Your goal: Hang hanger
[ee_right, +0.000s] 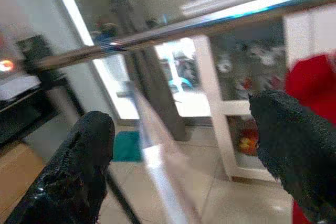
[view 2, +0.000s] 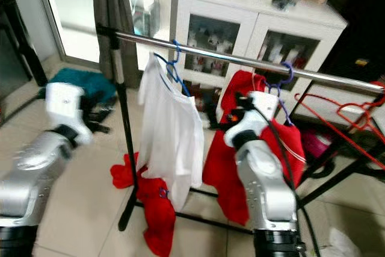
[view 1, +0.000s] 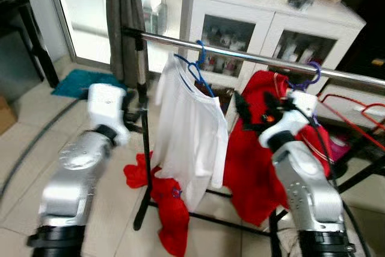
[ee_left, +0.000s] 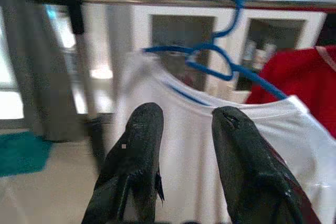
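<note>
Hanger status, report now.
Both claws open and empty: left claw facing the white shirt, right claw below the rail. Blue hanger hooked on rail, shirt on it. Red garment on floor by the stand.

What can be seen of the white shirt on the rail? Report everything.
The white shirt is a plain, thin-looking fabric top with a round neckline. It hangs on a blue hanger whose hook sits over the chrome rail, and it drapes down slightly slanted, the hem above the floor. A red garment hangs beside it, and more red cloth lies below by the rack's foot. Neither gripper touches it.
</note>
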You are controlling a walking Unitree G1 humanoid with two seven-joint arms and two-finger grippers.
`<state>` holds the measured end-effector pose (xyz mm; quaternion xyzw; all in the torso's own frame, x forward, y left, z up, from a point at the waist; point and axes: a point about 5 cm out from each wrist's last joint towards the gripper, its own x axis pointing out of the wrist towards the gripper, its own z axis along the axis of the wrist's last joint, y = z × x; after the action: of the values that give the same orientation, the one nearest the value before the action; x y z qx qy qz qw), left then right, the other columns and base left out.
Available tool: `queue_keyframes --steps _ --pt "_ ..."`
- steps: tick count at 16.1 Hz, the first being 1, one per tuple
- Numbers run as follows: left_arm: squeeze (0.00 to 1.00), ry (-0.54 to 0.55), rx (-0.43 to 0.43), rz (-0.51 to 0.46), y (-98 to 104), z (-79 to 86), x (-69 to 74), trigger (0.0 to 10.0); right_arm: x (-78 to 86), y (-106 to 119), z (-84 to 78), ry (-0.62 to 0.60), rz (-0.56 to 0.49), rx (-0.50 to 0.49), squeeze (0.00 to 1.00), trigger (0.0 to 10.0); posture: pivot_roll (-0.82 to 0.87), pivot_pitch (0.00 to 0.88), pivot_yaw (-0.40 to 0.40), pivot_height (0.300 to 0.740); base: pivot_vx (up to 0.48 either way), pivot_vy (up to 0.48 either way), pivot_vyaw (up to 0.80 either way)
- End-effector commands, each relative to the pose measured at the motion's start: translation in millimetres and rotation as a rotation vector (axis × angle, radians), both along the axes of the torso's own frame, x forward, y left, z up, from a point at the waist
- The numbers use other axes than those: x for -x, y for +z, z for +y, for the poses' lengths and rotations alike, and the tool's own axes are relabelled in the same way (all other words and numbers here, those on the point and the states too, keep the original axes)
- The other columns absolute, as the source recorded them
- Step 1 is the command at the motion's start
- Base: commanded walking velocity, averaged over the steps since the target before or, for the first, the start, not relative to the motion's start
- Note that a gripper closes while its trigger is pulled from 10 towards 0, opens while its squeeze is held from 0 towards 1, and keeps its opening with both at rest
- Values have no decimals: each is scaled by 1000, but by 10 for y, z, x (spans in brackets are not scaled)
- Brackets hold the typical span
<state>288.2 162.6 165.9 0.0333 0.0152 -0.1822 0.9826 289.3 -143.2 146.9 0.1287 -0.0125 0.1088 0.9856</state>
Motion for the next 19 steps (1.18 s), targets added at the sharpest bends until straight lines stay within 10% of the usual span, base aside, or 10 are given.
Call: queue_keyframes --steps 1,12,19 --pt "0 6 -9 -10 26 22 -18 10000 -5 7 22 2 -5 -21 1000 10000 -2 0 -87 740 390 0 0" --pt "0 -151 -109 1 -11 120 111 10000 151 127 446 484 -18 11 1000 10000 13 0 -96 740 210 0 0" --pt "0 -326 -200 96 -57 256 215 10000 -81 37 566 377 174 68 1000 10000 12 0 -67 740 0 0 0"
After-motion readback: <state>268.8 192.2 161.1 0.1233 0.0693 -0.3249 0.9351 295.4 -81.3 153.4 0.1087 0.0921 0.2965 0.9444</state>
